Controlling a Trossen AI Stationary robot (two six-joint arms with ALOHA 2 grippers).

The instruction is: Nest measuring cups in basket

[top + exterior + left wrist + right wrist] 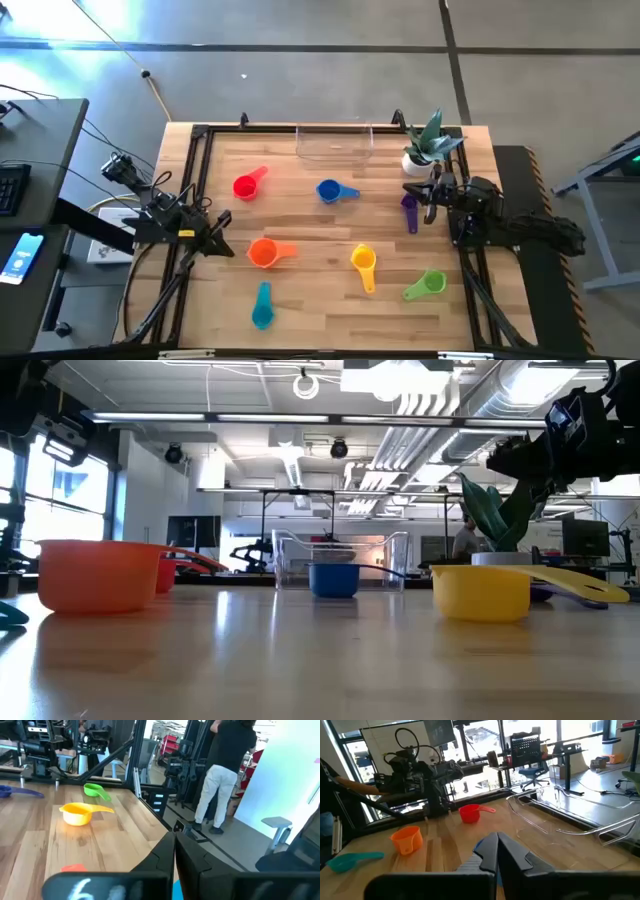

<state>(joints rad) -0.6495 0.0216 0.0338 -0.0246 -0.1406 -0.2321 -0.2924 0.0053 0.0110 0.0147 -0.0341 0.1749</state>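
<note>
Several measuring cups lie apart, bowls up, on the wooden table: red point(248, 185), blue point(333, 191), purple point(409, 212), orange point(266, 253), yellow point(364, 263), green point(426, 285) and teal point(262, 307). The clear basket point(334, 143) stands at the table's far edge with nothing in it. My left gripper point(224, 240) is shut at the table's left edge beside the orange cup. My right gripper point(429, 196) is shut and raised at the right side, next to the purple cup. The right wrist view shows the blue cup point(479, 846) beyond the shut fingers point(512, 849).
A small white plant pot point(418, 157) with a green plant stands at the far right, beside the basket. A dark metal frame point(196, 150) runs round the table's edges. A person point(222, 770) stands in the room beyond the table's near side.
</note>
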